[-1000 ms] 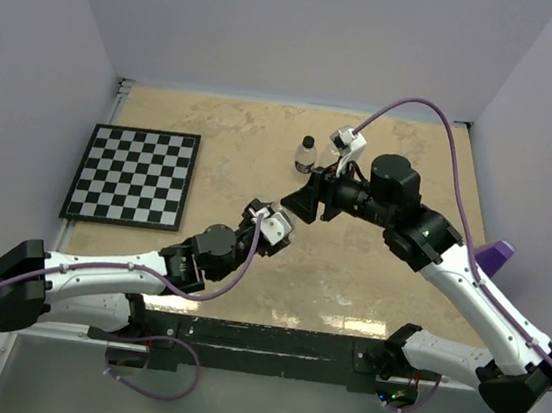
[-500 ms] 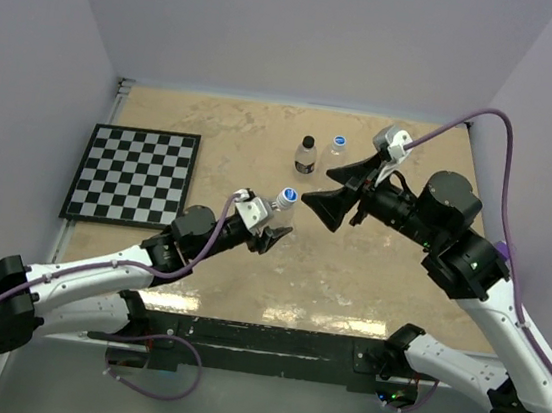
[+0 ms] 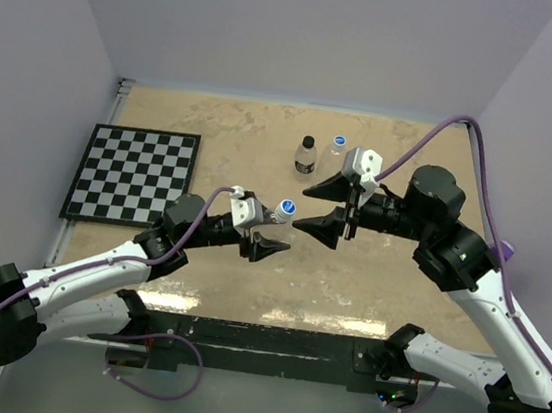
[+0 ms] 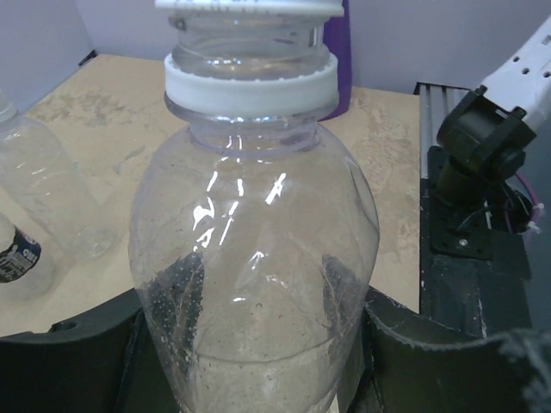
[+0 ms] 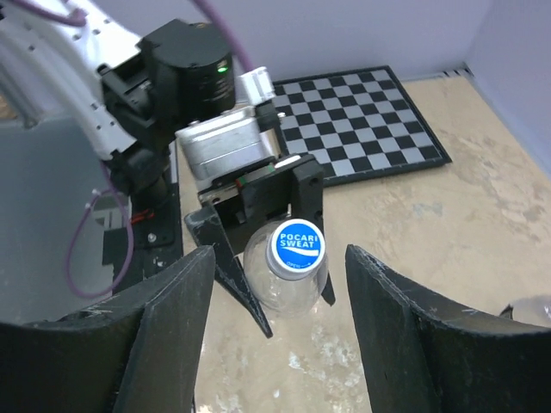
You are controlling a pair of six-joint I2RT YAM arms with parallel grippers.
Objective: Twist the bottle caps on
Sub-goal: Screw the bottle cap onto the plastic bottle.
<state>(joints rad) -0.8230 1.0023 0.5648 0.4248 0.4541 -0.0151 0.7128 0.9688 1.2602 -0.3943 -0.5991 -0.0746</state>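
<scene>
Right wrist: bottle [image 5: 288, 291] between fingers [image 5: 164, 335], untouched

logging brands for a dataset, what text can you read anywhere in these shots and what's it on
"POCARI SWEAT": white print on the blue cap of the held bottle, right wrist view.
Dark label on a second bottle, left wrist view: print too blurred to read.
White mark on the far cap, top view: too small to read.
Nothing else legible.
</scene>
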